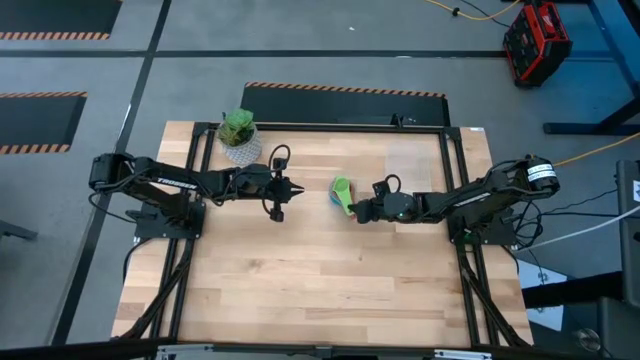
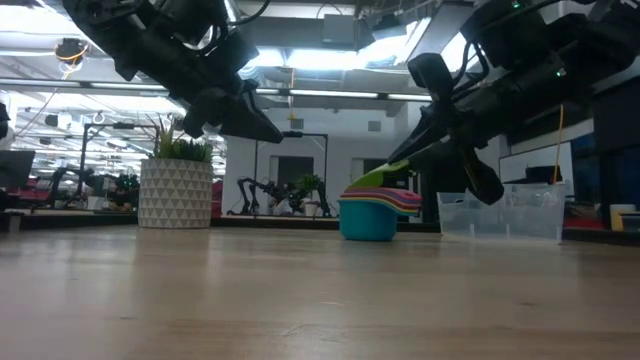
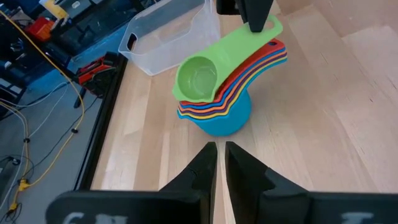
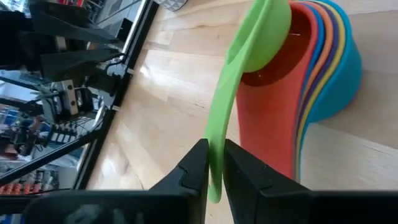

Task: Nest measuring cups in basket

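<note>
Left wrist view: green cup (image 3: 198, 79) atop nested measuring cups (image 3: 221, 112).

Table front half is bare wood (image 1: 320, 290); potted plant (image 1: 240, 135), nested cup stack (image 1: 340, 194), clear basket (image 1: 415, 160) crowd the back.

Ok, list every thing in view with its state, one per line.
green cup: tilted atop the stack, handle pinched by right gripper
stack of cups: nested, standing on the table, outside the basket
basket: upright, empty
left gripper: shut, holding nothing, clear of the stack
plant: upright
</note>
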You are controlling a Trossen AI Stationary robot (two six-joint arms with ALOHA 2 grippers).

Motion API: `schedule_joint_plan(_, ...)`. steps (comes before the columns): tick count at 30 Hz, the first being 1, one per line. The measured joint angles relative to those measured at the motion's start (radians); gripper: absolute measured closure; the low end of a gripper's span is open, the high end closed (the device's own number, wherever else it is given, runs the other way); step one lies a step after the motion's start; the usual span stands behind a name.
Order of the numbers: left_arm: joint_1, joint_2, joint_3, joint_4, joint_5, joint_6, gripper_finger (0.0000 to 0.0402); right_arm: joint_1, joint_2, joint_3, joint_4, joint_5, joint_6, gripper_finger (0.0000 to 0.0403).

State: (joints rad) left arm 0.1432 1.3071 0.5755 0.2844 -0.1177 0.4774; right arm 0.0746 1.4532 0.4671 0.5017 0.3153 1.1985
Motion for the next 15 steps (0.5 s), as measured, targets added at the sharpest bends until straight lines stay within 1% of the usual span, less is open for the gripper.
schedule_joint_plan(9, 0.0, 0.0, 0.0, 0.0, 0.0, 0.0, 0.0374, 0.0, 0.0, 0.0, -0.012, -0.003, -0.014, 0.0348)
schedule_joint_plan(15, 0.0, 0.0, 0.0, 0.0, 0.0, 0.0, 0.0374, 0.0, 0.0, 0.0, -0.031, -0.003, -0.035, 0.03)
